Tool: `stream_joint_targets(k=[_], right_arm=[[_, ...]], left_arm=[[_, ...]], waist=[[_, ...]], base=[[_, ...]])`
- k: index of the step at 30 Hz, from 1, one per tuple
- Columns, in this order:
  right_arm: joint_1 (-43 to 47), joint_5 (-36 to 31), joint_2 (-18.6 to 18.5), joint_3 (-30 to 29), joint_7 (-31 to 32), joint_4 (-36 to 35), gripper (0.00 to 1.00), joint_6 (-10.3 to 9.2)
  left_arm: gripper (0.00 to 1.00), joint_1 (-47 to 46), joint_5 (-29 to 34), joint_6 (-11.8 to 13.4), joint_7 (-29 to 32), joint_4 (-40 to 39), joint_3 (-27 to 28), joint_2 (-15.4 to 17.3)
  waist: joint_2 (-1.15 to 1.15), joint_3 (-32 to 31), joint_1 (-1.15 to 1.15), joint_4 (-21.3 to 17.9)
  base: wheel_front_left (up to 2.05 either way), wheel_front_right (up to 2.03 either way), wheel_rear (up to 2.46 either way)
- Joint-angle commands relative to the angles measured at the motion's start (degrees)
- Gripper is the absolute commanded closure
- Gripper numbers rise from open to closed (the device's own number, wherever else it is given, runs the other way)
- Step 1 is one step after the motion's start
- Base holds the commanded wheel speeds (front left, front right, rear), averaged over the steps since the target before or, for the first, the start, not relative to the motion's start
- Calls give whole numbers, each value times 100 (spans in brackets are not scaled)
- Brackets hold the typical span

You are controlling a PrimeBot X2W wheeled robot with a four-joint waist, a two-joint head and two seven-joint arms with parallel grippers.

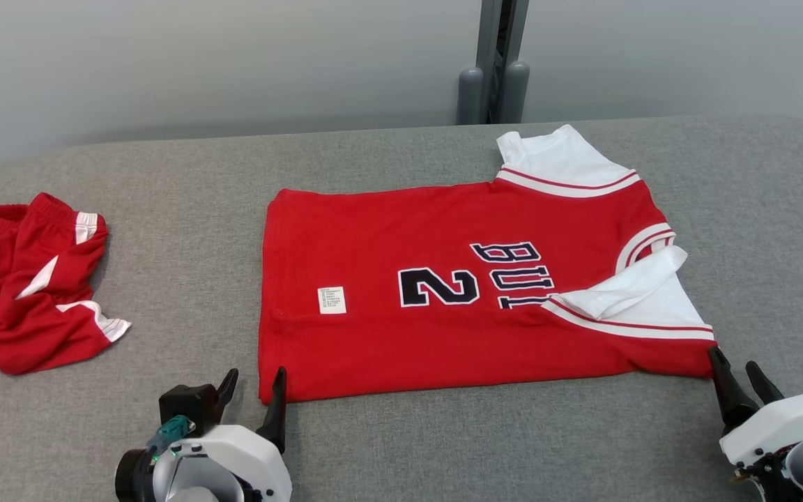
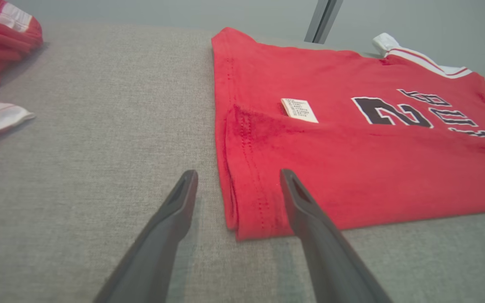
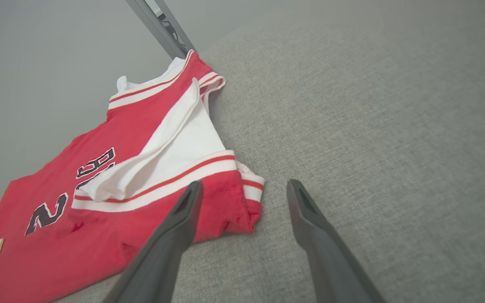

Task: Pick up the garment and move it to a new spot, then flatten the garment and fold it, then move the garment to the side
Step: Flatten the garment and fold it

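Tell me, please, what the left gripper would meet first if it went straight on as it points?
Likely the red jersey: its near hem corner lies between the fingers of the open left gripper. Whether they would slide over the cloth or push it, I cannot tell.

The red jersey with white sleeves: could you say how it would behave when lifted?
Probably floppy: the red fabric jersey lies flat with a folded-over white sleeve, so it should sag between held corners. Likely light: its edge looks thin.

The white-cased left gripper (image 1: 255, 382) sits at lower left, its two long dark fingers (image 2: 171, 219) spread wide and pointing forward. The matching right gripper (image 1: 732, 362), at lower right, is likewise parted.
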Motion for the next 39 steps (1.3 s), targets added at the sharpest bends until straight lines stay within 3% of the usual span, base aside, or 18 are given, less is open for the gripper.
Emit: stream_joint_targets(k=[1,18,19,20,21,22,25,27,28,39], right_arm=[[-40,43,-68,-15,49,34,0,1],[-337,314,-134,388,182,159,0,1],[-359,347,-125,423,208,148,0,1],[-371,397,-105,464,267,133,0,1],[-381,429,-107,502,300,121,0,1],[-379,449,-125,521,315,122,0,1],[-386,493,-158,565,336,162,4,1],[-423,530,-175,608,333,183,64,1],[-440,554,-173,627,333,184,100,1],[-434,692,-369,910,288,129,100,1]], left_arm=[[0,-131,16,-20,14,96,-16,-5],[0,-452,-42,-333,362,767,-306,-226],[16,-470,-68,-364,390,789,-311,-236],[53,-486,-80,-370,396,805,-319,-243],[64,-496,-86,-385,397,821,-324,-249],[100,-502,-83,-404,397,835,-331,-255],[100,-521,-88,-452,414,863,-361,-267],[100,-542,-92,-492,427,894,-386,-260],[100,-544,-94,-499,431,905,-396,-265],[100,-529,-16,-642,302,888,-487,-136]], waist=[[0,25,0,11],[0,250,0,77],[0,256,0,76],[0,265,0,74],[0,273,0,74],[0,279,0,75],[0,289,0,80],[0,293,0,91],[0,294,0,96],[0,125,0,136]], base=[[0,0,0],[0,0,0],[0,0,0],[0,0,0],[0,0,0],[0,0,0],[0,0,0],[0,0,0],[0,0,0],[0,0,0]])
